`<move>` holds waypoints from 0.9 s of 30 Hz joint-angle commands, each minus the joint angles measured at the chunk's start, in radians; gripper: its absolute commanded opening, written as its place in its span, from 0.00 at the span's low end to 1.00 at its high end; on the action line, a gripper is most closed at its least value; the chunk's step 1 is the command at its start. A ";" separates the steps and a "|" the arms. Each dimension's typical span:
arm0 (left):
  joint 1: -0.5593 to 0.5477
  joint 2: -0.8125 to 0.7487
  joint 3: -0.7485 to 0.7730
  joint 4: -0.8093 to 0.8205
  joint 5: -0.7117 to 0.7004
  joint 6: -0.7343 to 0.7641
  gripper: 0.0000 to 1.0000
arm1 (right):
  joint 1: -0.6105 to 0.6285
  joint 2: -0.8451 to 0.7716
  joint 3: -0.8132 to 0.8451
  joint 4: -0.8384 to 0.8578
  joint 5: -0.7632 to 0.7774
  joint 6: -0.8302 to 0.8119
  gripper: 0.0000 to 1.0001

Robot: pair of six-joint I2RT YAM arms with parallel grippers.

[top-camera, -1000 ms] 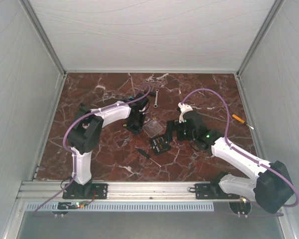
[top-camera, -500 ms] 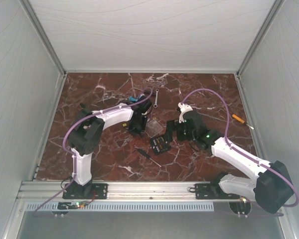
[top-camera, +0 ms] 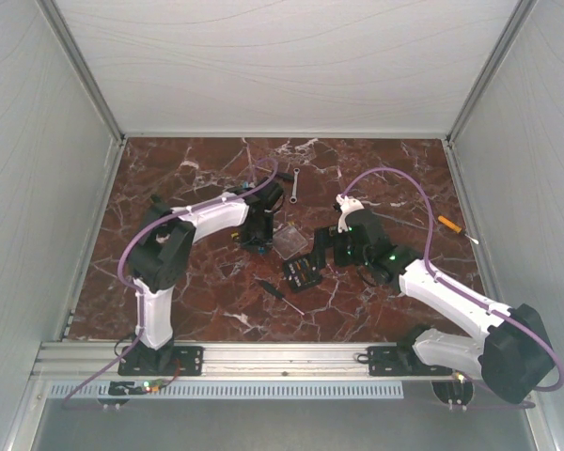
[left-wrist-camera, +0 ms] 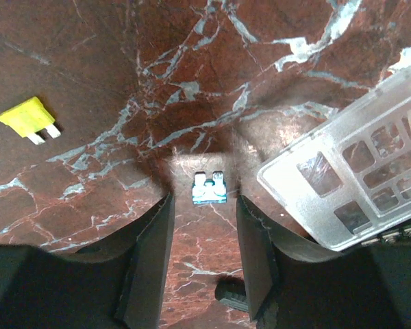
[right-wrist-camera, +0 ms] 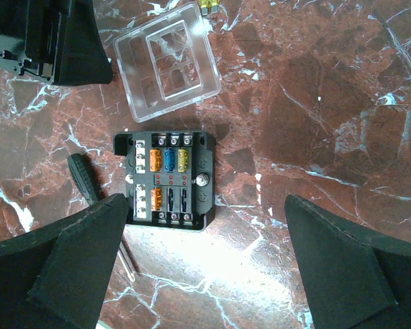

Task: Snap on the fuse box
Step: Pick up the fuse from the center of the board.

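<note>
The black fuse box (right-wrist-camera: 166,179) lies open on the marble, with orange, blue and yellow fuses in its slots; it also shows in the top view (top-camera: 302,273). Its clear square lid (right-wrist-camera: 166,60) lies separately just beyond it, and shows in the left wrist view (left-wrist-camera: 356,178) and the top view (top-camera: 289,241). My right gripper (right-wrist-camera: 205,240) is wide open and empty, above the table beside the box's far right corner. My left gripper (left-wrist-camera: 203,219) is open, low over the marble left of the lid, with a small blue fuse (left-wrist-camera: 209,188) lying just ahead of its fingertips.
A loose yellow fuse (left-wrist-camera: 29,118) lies left of the left gripper. A black-handled screwdriver (right-wrist-camera: 85,179) lies beside the box's left edge. A small wrench (top-camera: 294,183) lies farther back and an orange-handled tool (top-camera: 449,224) at the right.
My left gripper has shifted slightly near the lid's left side. The right arm, fuse box and lid have not moved.
</note>
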 commanded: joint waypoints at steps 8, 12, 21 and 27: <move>0.010 0.035 0.017 0.035 0.024 -0.033 0.41 | -0.005 -0.004 0.001 0.023 0.008 -0.003 0.98; 0.010 0.035 0.009 0.036 0.030 -0.038 0.38 | -0.005 0.005 0.000 0.025 0.003 -0.001 0.98; -0.011 0.053 0.030 -0.003 -0.021 -0.059 0.34 | -0.006 0.003 0.000 0.024 0.003 0.000 0.98; -0.033 0.069 0.035 -0.022 -0.053 -0.068 0.34 | -0.004 0.004 0.000 0.024 0.001 0.000 0.98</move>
